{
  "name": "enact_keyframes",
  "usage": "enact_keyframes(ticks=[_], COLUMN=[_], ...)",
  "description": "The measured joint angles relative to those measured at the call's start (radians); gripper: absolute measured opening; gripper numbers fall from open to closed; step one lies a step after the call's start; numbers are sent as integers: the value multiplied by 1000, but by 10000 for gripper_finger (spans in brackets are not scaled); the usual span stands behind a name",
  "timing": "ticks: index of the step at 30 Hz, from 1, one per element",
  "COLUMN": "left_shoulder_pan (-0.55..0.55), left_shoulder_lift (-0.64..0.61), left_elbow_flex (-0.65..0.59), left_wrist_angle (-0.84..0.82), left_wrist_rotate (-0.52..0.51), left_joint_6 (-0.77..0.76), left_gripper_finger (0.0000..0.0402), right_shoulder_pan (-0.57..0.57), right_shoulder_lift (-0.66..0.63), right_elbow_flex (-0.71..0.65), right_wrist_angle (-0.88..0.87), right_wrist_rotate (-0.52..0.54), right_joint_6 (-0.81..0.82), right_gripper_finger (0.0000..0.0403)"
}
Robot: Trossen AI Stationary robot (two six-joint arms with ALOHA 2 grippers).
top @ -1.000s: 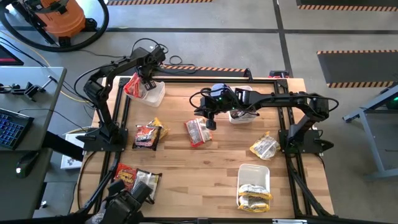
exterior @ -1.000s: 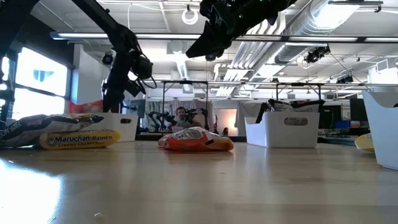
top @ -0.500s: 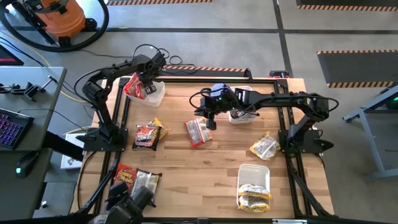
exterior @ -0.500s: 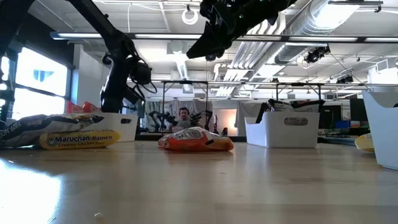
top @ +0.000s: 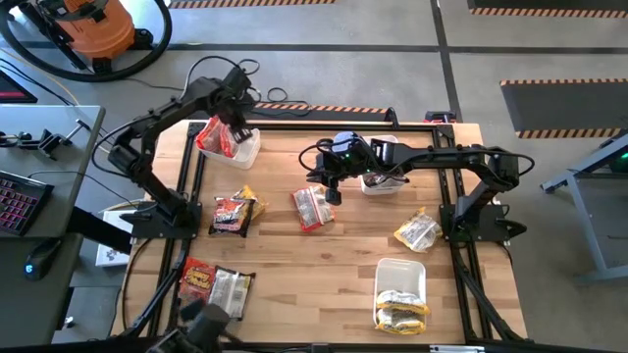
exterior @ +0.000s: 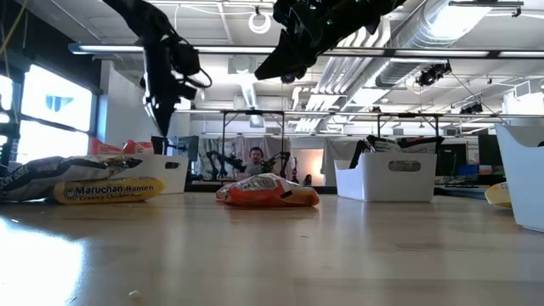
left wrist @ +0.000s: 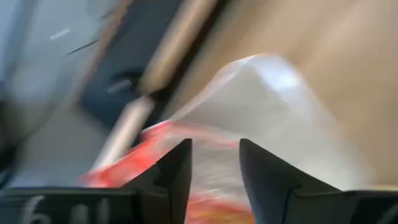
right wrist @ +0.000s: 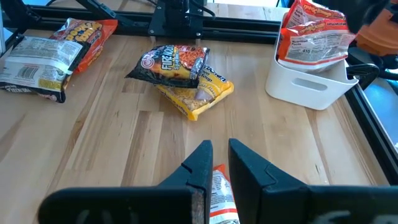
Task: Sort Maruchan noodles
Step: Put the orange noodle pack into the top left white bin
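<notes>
Left end effector (top: 238, 106) empty, fingers parted, above the far-left bin's (top: 245, 149) red packets (top: 213, 136) — right end effector (top: 332, 192) shut, empty.

I see the wooden table (top: 324, 255) inside its black frame (top: 314, 126), with three white bins on it — one at the far left corner (top: 245, 152), one near the far edge's middle (top: 378, 184), one at the near right (top: 402, 275). An orange vacuum (top: 93, 25) stands on the floor, a keyboard (top: 12, 196) on a side desk — and a person (exterior: 255, 160) sits far back.
</notes>
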Motion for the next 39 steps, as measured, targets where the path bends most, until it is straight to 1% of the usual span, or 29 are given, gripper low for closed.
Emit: enact_keyframes(ticks=[2,3,5,7,11,13,15,17,22,25,29,34,39], left_shoulder_pan=[-29,-46,-77,-101,-105,-90,-79,-72,-55,-34,-17,-30,-50], left_shoulder_lift=[-6,-5,-4,8,23,23,23,23,23,23,23,6,-46], left_elbow_flex=[0,-3,-28,-67,-153,-188,-216,-239,-276,-277,-277,-275,-251], left_wrist_angle=[-13,-16,-22,-47,-34,-27,-31,-26,-11,-14,-16,-20,-13], left_wrist_rotate=[125,149,155,131,-6,-38,-51,-86,-262,-309,-310,-317,-260], left_joint_6=[3,6,37,62,67,56,48,48,34,11,-2,8,-3], left_gripper_finger=[106,97,75,52,14,4,2,2,2,3,3,3,3], right_shoulder_pan=[0,0,0,0,0,0,0,0,0,0,0,0,0], right_shoulder_lift=[0,0,0,0,0,0,0,0,0,0,0,0,0], right_elbow_flex=[0,0,0,0,0,0,0,0,0,0,0,0,0], right_wrist_angle=[0,0,0,-3,-8,-8,-8,-8,-8,-8,-8,-13,-17], right_wrist_rotate=[0,0,0,0,0,0,0,0,0,0,0,0,0], right_joint_6=[0,0,0,0,0,0,0,0,0,0,0,0,-8], right_gripper_finger=[32,32,32,32,32,32,32,32,32,32,32,32,32])
